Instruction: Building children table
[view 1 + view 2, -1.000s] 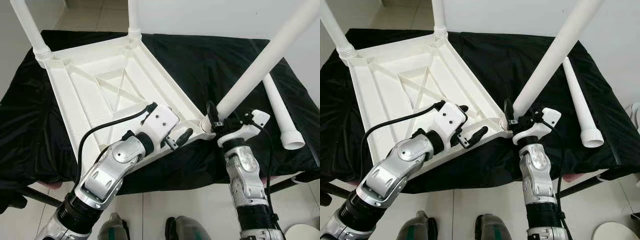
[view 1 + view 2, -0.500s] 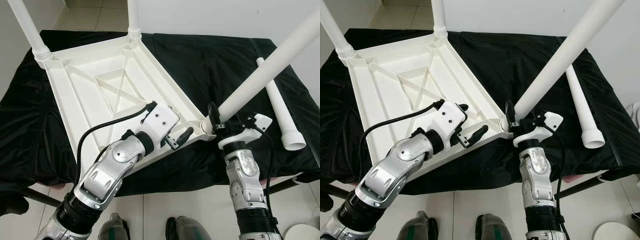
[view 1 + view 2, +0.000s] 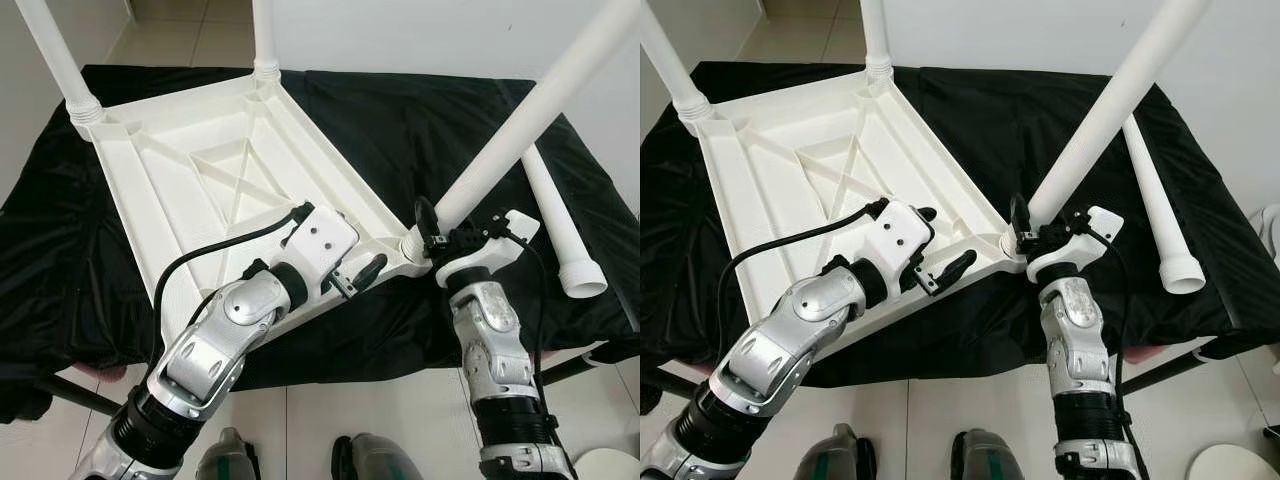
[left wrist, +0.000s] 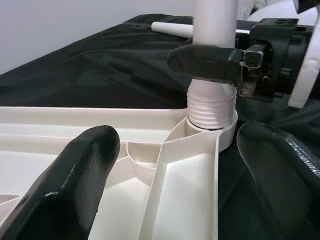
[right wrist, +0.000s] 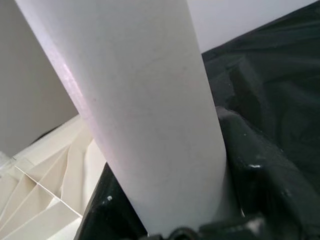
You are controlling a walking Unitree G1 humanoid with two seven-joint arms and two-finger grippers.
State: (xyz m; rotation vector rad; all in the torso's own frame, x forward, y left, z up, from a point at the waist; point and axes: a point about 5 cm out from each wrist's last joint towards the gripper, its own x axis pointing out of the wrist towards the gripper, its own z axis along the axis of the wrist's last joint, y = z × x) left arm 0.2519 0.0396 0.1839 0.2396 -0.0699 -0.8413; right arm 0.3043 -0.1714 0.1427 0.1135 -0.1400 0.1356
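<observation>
Tabletop [image 3: 200,170] lies upside down on the black cloth [image 3: 420,120], ribs facing up. We see two legs [image 3: 55,55] already standing in the far corner sockets. Our right gripper [image 3: 432,232] clamps the third leg [image 3: 520,125] just above its threaded end; the jaws are shut around the tube, one finger [image 4: 210,57] on each side. Below the jaws, the threads sit in the near corner socket [image 4: 212,125], and the leg leans away to the right. Our left gripper [image 3: 355,275] rests at the tabletop's near edge, jaws wide, one finger [image 4: 75,170] over the ribbed inside and the other outside the rim; the socket lies just ahead of the fingertips. Fourth leg [image 3: 560,230] lies loose on the cloth, well apart from both grippers, beyond the right one.
</observation>
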